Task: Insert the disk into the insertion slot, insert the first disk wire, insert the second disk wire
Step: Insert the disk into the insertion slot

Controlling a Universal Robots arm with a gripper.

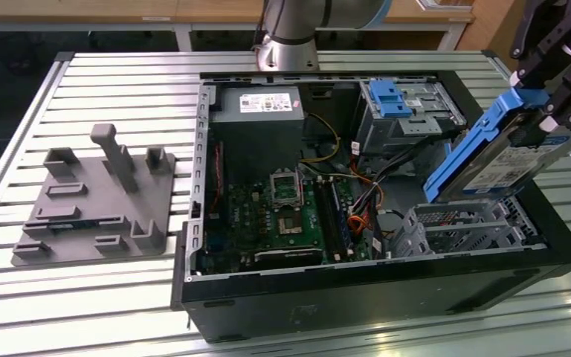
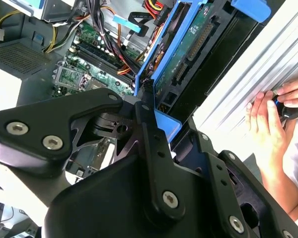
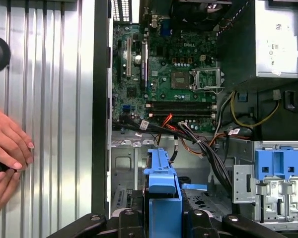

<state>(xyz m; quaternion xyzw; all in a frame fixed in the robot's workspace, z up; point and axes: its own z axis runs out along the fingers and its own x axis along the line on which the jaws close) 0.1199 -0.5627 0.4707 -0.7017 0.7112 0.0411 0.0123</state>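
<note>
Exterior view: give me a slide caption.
Gripper holds the disk tilted over the slot in the open computer case.

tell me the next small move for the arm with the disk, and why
Probably ease the disk down a little, lining its lower end up with the insertion slot. In the exterior view the gripper is shut on the disk's upper end, and the disk hangs steeply tilted just above the slot, not yet seated in it.
</note>
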